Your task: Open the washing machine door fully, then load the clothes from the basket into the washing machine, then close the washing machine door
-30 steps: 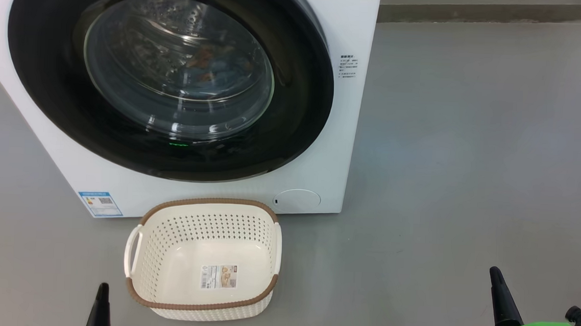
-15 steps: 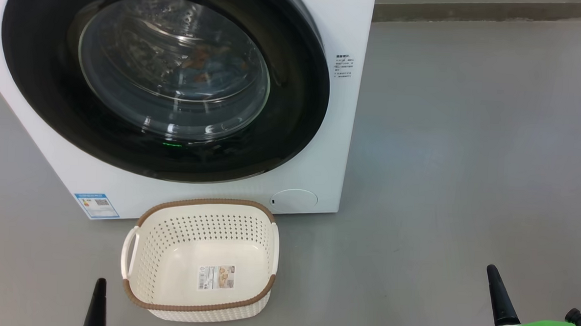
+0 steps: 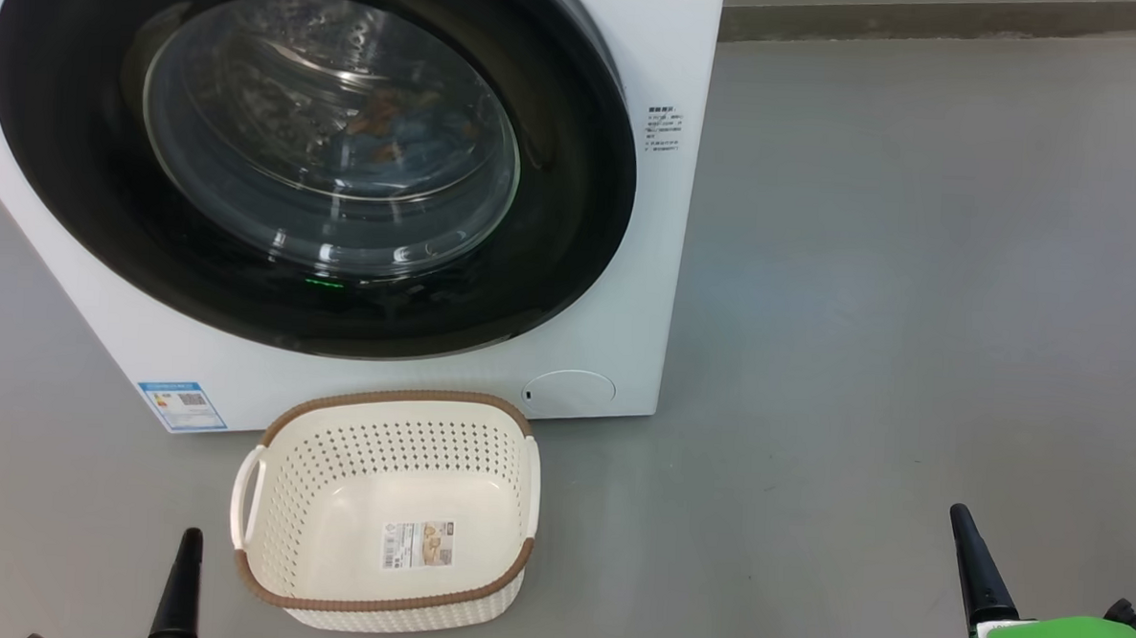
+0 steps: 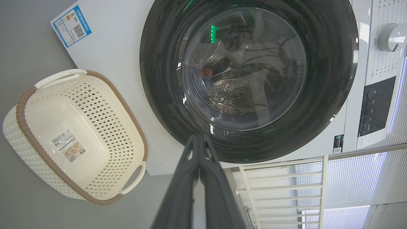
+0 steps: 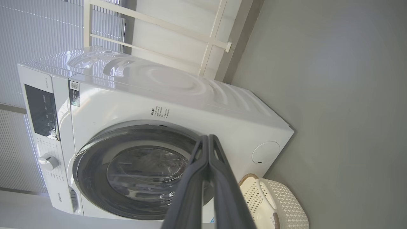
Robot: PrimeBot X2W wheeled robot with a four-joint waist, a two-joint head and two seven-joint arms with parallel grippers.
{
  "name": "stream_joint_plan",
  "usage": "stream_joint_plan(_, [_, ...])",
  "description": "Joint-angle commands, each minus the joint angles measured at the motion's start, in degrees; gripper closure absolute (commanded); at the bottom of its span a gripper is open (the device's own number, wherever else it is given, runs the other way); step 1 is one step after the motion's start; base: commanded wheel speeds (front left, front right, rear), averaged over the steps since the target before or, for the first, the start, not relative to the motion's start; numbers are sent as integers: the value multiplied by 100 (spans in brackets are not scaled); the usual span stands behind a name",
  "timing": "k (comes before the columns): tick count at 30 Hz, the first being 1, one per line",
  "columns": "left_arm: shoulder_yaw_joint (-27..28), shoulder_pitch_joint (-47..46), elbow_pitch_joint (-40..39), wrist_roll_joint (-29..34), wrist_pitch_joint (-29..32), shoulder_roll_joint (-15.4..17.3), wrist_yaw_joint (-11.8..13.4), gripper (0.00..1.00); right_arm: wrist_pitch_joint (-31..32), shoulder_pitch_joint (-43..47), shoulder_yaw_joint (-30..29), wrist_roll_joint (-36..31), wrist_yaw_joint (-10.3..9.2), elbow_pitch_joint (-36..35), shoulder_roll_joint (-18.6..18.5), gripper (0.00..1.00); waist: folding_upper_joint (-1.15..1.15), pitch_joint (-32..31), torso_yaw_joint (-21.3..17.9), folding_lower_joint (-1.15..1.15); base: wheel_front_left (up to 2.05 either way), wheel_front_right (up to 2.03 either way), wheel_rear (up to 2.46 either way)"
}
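From the head view, the washing machine (image 3: 646, 294) stands with the washing machine door (image 3: 563, 223) flat against its front, shut as far as I can judge. The basket (image 3: 392, 396) sits on the floor just in front with nothing in it but a sticker. A patch of blue and orange-brown behind the glass looks like the clothes (image 3: 390, 124), already inside the drum. The left gripper (image 3: 183, 571) and the right gripper (image 3: 972, 557) hang low, well apart from everything.

In the left wrist view, the left gripper's fingers (image 4: 190, 171) are pressed together, pointing at the door's lower rim.

In the right wrist view, the right gripper's fingers (image 5: 194, 178) are likewise together, holding nothing.

The door looks stiff, glossy and slippery, so I would hook it at its outer edge and not at the bulging glass; I cannot make out a handle recess. The clothes should be soft and light to pinch, and the basket would slide if nudged.
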Motion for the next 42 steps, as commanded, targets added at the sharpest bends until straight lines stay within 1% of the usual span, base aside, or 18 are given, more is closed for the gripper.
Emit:
stream_joint_plan(1, [174, -278, -169, -131, 53, 106, -14, 100, 52, -258, 115, 176, -7, -172, -75, 100, 0, 1, -4, 0, 0, 0, 0])
stream_joint_plan(24, [302, -427, -275, -1428, 436, 138, -18, 100, 441, -354, 181, 1806, -14, -208, -94, 100, 0, 8, -100, 0, 0, 0, 0])
stream_joint_plan(42, [306, -429, -276, -1441, 443, 136, -18, 100, 446, -356, 182, 1827, -14, -209, -94, 100, 0, 8, -101, 0, 0, 0, 0])
